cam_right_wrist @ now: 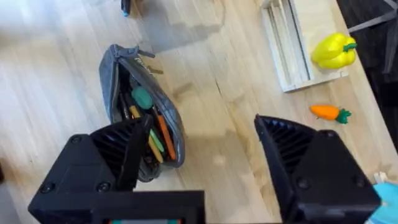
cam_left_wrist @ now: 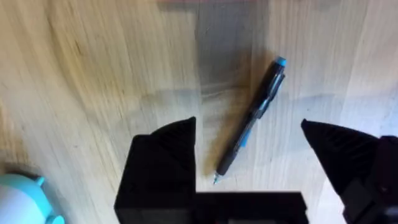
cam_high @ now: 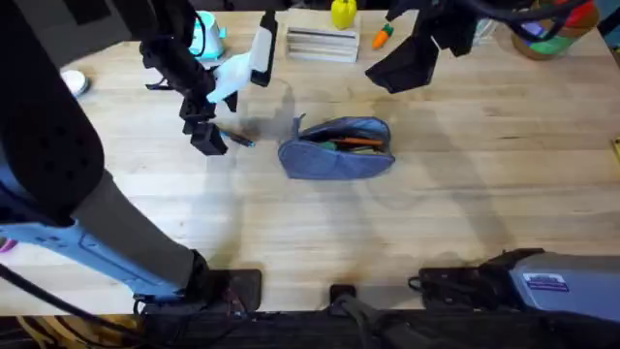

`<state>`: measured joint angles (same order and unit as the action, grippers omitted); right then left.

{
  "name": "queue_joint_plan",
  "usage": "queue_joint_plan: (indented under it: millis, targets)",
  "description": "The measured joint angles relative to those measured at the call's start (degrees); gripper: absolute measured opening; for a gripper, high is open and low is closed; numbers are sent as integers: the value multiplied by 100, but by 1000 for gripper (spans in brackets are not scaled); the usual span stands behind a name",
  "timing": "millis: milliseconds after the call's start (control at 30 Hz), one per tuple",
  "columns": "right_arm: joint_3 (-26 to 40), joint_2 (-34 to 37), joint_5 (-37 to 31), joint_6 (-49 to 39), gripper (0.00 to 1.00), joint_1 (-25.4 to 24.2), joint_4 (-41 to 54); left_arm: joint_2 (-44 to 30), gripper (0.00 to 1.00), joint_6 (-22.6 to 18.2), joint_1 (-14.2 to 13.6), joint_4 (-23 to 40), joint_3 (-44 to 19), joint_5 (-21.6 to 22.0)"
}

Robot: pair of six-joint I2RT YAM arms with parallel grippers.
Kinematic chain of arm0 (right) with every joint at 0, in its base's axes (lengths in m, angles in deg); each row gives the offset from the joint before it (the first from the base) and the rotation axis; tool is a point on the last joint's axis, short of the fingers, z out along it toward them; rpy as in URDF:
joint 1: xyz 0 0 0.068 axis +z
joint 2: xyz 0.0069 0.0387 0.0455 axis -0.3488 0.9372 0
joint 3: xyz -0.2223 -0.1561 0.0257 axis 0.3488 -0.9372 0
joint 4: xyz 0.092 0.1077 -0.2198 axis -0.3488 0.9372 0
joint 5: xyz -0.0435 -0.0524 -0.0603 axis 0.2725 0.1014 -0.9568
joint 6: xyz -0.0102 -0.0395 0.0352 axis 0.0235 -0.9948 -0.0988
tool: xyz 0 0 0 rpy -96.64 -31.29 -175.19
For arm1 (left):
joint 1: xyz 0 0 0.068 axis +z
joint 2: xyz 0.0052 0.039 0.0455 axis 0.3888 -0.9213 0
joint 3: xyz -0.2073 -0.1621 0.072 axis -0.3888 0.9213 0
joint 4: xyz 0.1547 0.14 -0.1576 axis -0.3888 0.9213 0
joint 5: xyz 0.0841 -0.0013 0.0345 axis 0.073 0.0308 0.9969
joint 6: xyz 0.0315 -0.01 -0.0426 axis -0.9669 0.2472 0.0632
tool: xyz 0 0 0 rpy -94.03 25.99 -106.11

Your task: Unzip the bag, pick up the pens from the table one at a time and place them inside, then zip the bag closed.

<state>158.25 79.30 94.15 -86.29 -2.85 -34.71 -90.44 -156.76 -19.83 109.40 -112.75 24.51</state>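
Pens mostly bagged, one dark blue-tipped pen (cam_left_wrist: pixel 254 118) left on the light planked wooden table (cam_high: pixel 291 233).

Nearest, the oblong blue-grey denim pouch (cam_high: pixel 337 150) lies unzipped, showing orange and green pens (cam_right_wrist: pixel 152 134); left gripper (cam_left_wrist: pixel 249 155) hangs spread over the last pen for a grasp; farther off, the right gripper (cam_right_wrist: pixel 205 162) waits open.

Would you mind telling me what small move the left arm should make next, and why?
Probably lower the left gripper straight down and close on the dark pen with the blue end. The pen lies flat on the table between the open fingers, and the bag already sits unzipped with pens inside.
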Motion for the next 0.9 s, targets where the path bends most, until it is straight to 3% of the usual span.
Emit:
queue_joint_plan:
  millis: [900]
  targets:
    - [0,101,0,0,997,0,-1,-329,992,-2,-99,155,-57,37]
